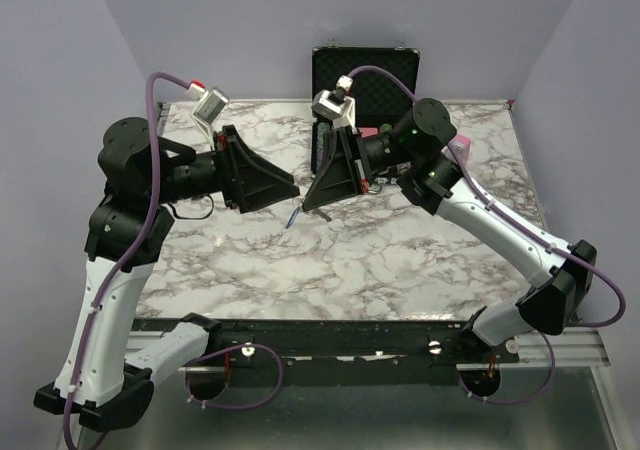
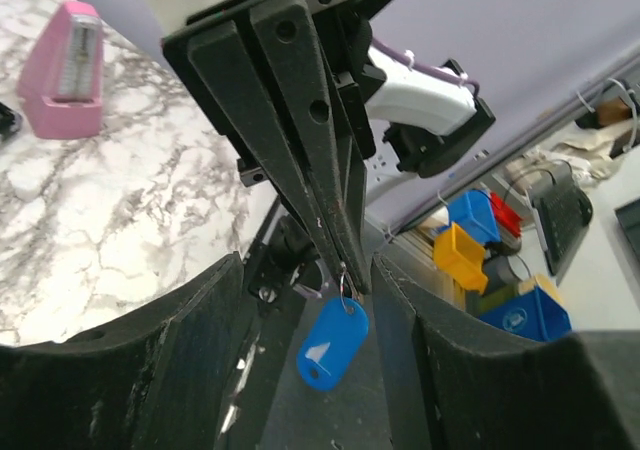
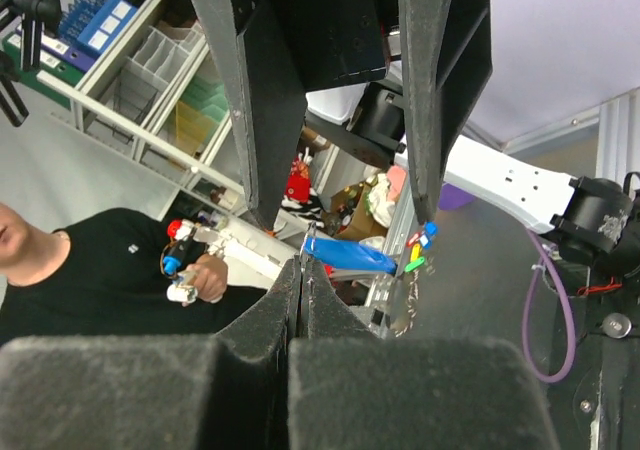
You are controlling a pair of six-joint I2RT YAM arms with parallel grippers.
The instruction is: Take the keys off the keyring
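The blue key [image 2: 332,342] hangs in the air from the thin silvery keyring [image 2: 345,284]. My right gripper [image 2: 340,265] reaches in from the side and is shut on that keyring. My left gripper [image 2: 310,270] is open, with one finger on each side of the hanging key and touching neither key nor ring. In the right wrist view my right gripper [image 3: 303,270] pinches the keyring [image 3: 310,240], the key [image 3: 352,255] sticks out sideways past its tip, and the left gripper's fingers [image 3: 262,100] stand apart. From the top, both grippers [image 1: 296,185] [image 1: 308,203] meet above the table's middle, with the key [image 1: 291,216] below.
An open black case [image 1: 365,70] stands at the table's back edge. A pink wedge [image 1: 461,148] [image 2: 68,70] lies behind the right arm. Beyond the marble table [image 1: 380,260] are a person in black [image 3: 90,270], shelving and coloured bins [image 2: 465,245].
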